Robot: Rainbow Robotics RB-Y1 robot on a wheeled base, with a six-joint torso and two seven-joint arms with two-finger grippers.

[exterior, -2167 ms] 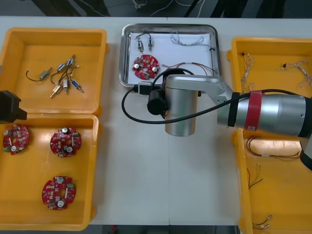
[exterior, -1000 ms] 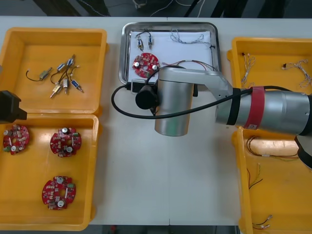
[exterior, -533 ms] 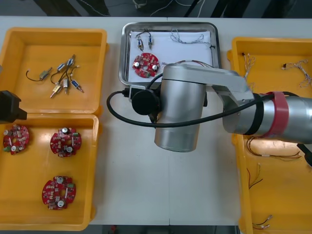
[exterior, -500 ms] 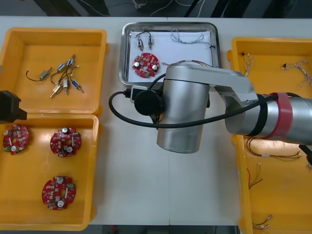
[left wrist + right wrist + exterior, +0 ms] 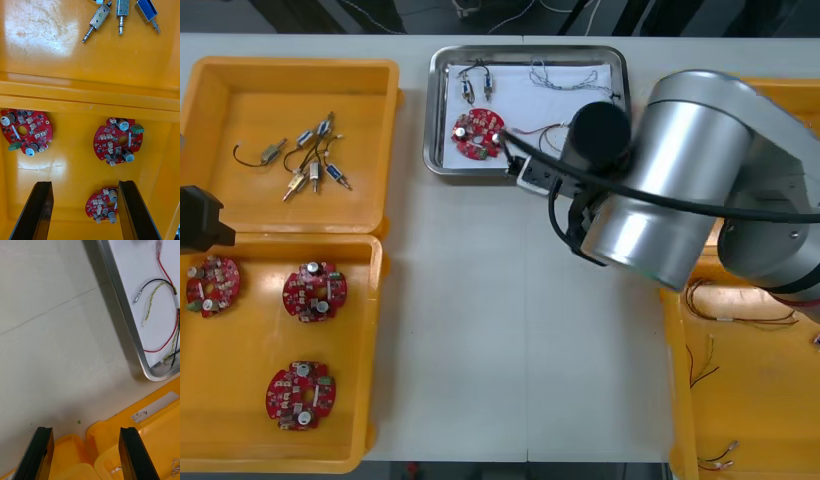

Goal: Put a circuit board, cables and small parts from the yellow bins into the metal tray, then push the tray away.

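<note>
Right wrist view | right pincer (image 5: 85, 431) spread, empty | metal tray (image 5: 120, 296) ahead | left pincer (image 5: 84, 183) spread

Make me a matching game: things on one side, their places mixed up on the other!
Things:
1 lone circuit board
2 three circuit boards
3 left tool
4 right tool

Places:
A open, above the table beside the metal tray
B lying in the metal tray
C open, above the near left yellow bin
D lying in the near left yellow bin

Pairs: 1-B, 2-D, 3-C, 4-A.
</note>
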